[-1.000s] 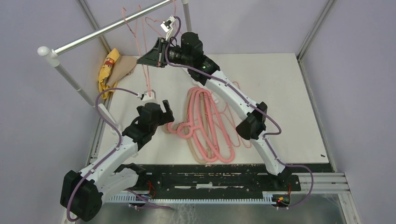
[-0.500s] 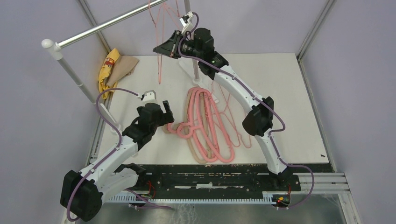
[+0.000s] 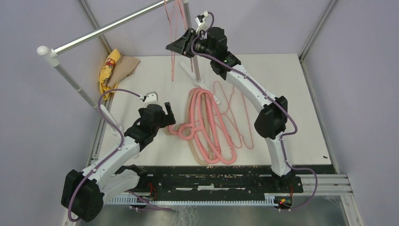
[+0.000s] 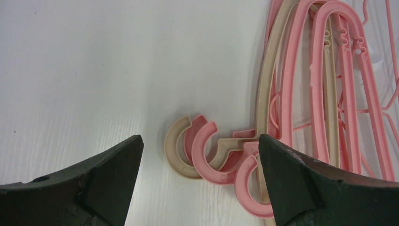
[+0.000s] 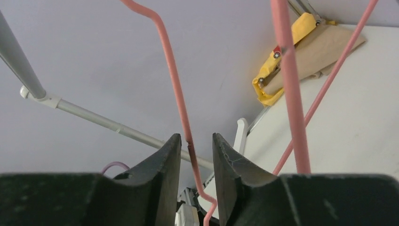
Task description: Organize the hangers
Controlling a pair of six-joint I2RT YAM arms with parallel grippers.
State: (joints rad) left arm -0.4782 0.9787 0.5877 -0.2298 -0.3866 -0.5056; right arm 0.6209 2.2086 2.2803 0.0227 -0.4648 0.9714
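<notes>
Could drag the wire hanger (image 5: 174,70) off the far rail (image 3: 108,29) if drawn back askew, right gripper (image 5: 196,139) nearly closed about its wire (pinching or loose, cannot tell), left gripper (image 4: 200,139) spread wide over the plastic hangers' (image 4: 291,94) hooks mid-table.

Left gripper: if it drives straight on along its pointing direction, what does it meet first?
Probably the beige hook and pink hooks lying on the table. They sit between the open jaws of the left gripper, which points down at them. Slightly off line, it lands on bare table. Its height above them is unclear.
</notes>
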